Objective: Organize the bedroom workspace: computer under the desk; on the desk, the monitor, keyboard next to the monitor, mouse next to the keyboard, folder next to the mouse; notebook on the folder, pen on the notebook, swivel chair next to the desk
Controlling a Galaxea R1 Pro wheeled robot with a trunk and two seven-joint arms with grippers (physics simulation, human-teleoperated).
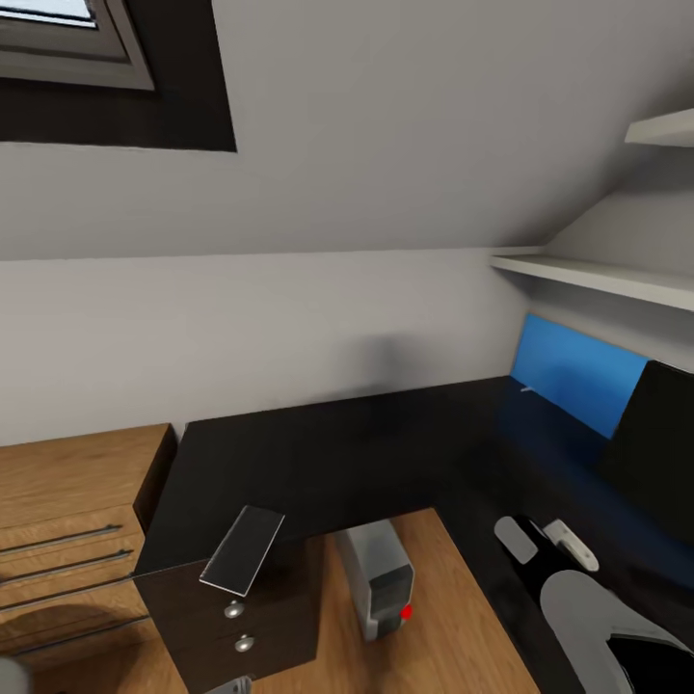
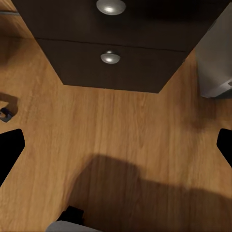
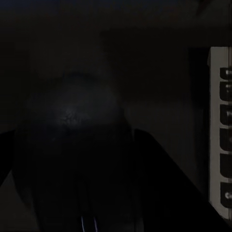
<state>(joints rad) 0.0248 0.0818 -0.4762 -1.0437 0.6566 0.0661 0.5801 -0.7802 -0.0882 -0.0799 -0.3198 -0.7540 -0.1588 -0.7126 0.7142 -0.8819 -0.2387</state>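
My right gripper (image 1: 542,542) hovers over the black desk (image 1: 318,453) at its right wing, shut on the black mouse (image 3: 72,121). The keyboard (image 3: 220,130), its pale edge and dark keys showing, lies close beside the mouse. The blue folder (image 1: 578,371) rises against the right-hand wall next to the black monitor (image 1: 655,434). A thin pale stick (image 1: 528,388), perhaps the pen, sits by the folder. A flat grey rectangle, likely the notebook (image 1: 243,549), lies on the desk's left end. The grey computer (image 1: 378,576) stands under the desk. My left gripper (image 2: 116,150) hangs open above the floor. The swivel chair is only partly in view.
Black drawers with silver knobs (image 2: 110,57) face the left gripper, with the computer case (image 2: 215,63) beside them. A wooden chest of drawers (image 1: 67,520) stands left of the desk. White shelves (image 1: 598,275) jut from the wall above the folder.
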